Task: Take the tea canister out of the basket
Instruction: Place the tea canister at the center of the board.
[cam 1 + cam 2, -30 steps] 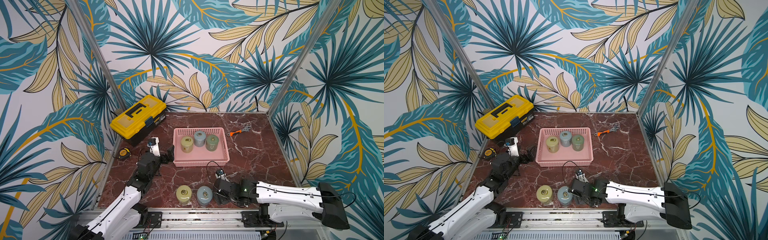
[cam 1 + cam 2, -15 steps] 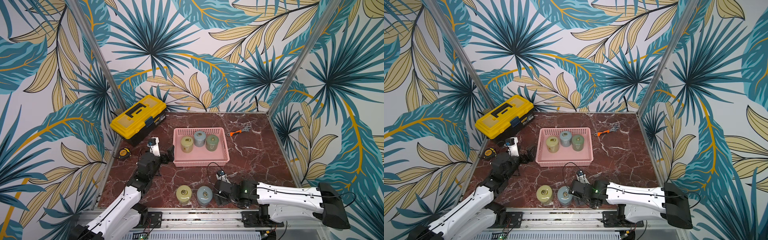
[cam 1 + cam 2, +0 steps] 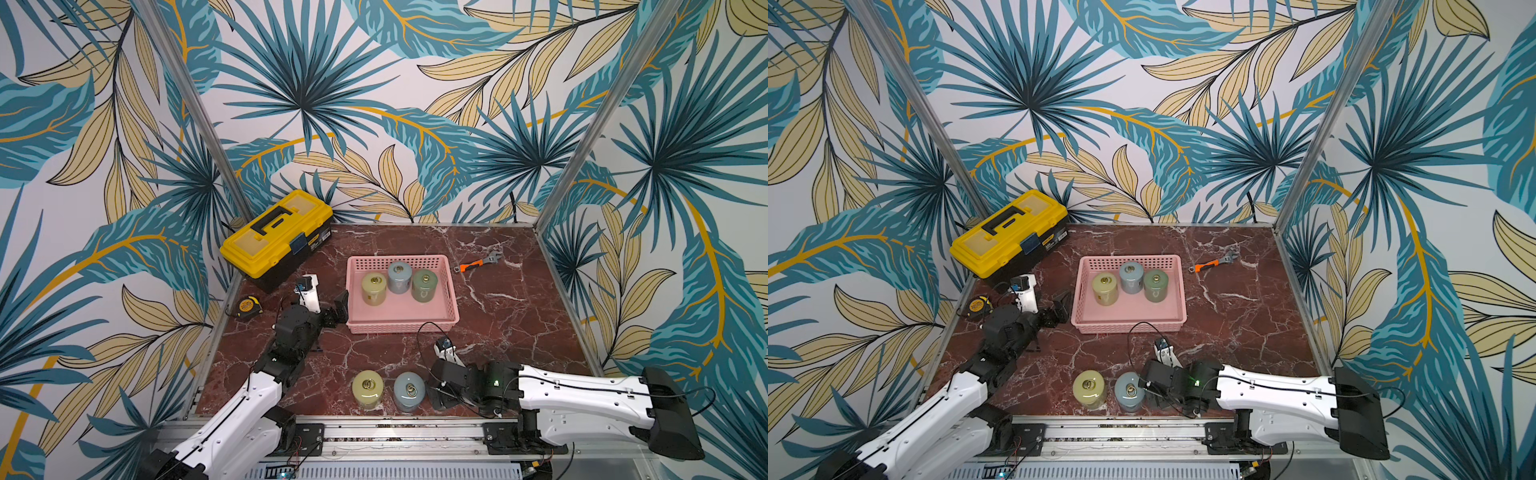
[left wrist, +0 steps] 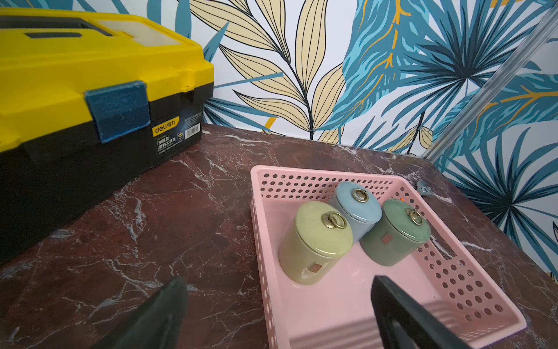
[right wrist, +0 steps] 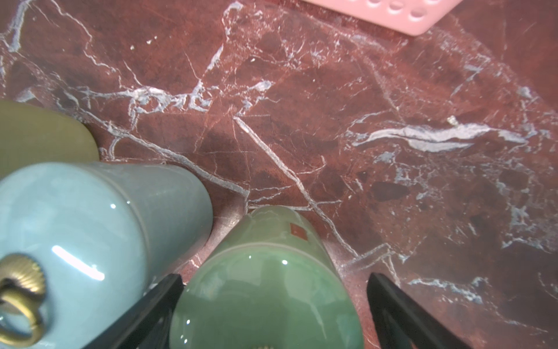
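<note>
The yellow-and-black toolbox (image 4: 90,75) bears a label (image 4: 176,136) reading "deli" beside Chinese print. A green tea canister (image 5: 265,287) stands on the marble tabletop (image 5: 302,121), outside the pink basket (image 4: 453,272), between the right gripper's (image 5: 274,275) parted jaws, clear of one finger. The left gripper (image 4: 279,278) gapes empty beside the basket, which holds three more canisters (image 4: 314,241).

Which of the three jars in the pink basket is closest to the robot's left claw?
The yellow jar, on the basket's side facing the left claw; the blue jar and green jar stand farther.
</note>
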